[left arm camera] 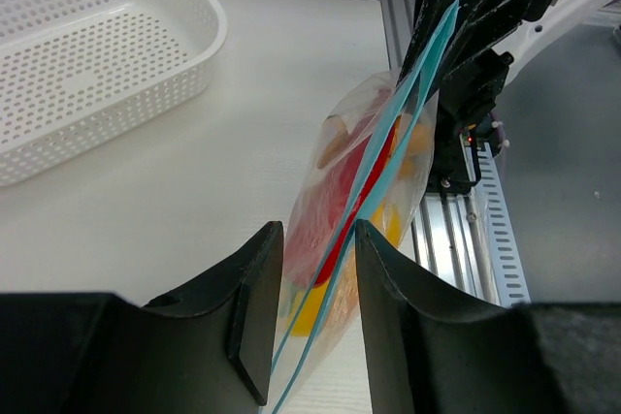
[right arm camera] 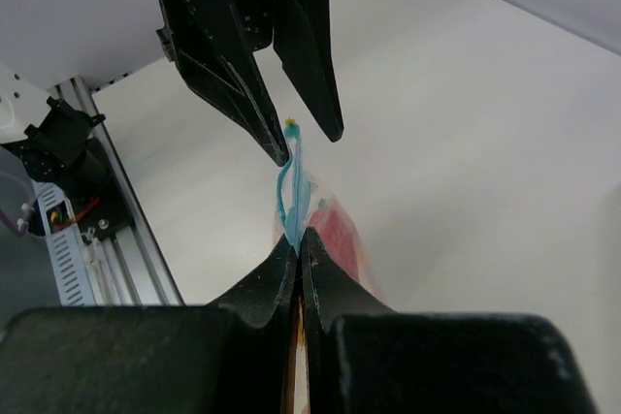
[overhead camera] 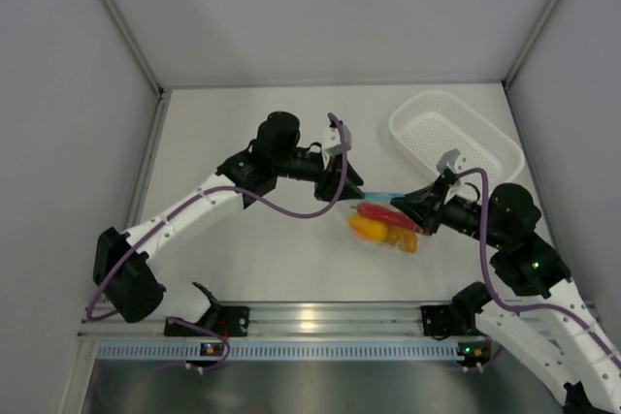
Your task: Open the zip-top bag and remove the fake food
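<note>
Closest to us, in the right wrist view, the right jaws are clenched on the light blue zip strip (right arm camera: 294,203) of the zip-top bag (overhead camera: 385,227). Across from them, the left jaws are released. They stand apart with the strip running through the gap and nothing pinched.

The bag hangs between the two arms over the middle-right of the surface (overhead camera: 272,254), nearer than the white basket (left arm camera: 189,60). We cannot tell whether its bottom touches down. Inside it, the fake food shows as a red chili pepper (overhead camera: 381,211), a yellow-orange wedge (overhead camera: 366,229) and an orange chunk (overhead camera: 407,241).

We judge the pouch to be light, thin and slippery, its film crumpling under any squeeze. The strip is the one firm place to grip. We think each pair of jaws should take one lip of the strip, near its middle, and pull apart gently. The hard toy pieces could shift or tumble out once the mouth gives.
</note>
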`<state>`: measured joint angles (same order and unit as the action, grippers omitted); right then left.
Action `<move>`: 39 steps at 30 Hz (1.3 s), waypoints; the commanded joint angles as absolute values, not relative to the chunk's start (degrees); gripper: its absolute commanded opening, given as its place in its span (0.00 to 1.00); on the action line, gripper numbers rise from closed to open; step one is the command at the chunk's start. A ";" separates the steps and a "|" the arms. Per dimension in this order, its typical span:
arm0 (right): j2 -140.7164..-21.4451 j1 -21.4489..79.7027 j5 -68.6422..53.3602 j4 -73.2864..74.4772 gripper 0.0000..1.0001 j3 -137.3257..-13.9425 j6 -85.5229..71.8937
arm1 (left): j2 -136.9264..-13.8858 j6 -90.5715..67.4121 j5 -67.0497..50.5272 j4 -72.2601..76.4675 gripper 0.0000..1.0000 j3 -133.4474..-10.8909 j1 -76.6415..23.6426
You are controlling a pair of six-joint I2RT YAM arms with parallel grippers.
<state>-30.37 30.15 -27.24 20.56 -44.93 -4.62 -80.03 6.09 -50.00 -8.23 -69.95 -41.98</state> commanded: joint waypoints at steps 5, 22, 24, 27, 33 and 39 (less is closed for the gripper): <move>-30.58 30.50 -27.33 16.08 0.00 -44.65 -4.48 | -77.08 6.86 -50.10 -7.21 0.40 -69.17 -41.22; -30.67 30.59 -26.98 15.65 0.00 -44.65 -4.57 | -78.31 6.42 -55.28 -7.21 0.39 -68.56 -40.25; -30.67 30.59 -26.90 15.56 0.00 -44.56 -4.74 | -78.40 6.42 -55.98 -7.21 0.38 -68.47 -40.25; -30.67 30.59 -26.89 15.12 0.00 -44.47 -4.92 | -78.84 6.33 -57.13 -7.21 0.38 -68.47 -40.25; -31.03 30.59 -28.99 13.19 0.00 -44.12 -5.89 | -79.28 6.59 -56.52 -7.21 0.36 -68.12 -40.25; -30.59 30.50 -30.93 11.61 0.00 -43.68 -5.97 | -79.37 6.94 -55.72 -7.21 0.35 -67.94 -40.25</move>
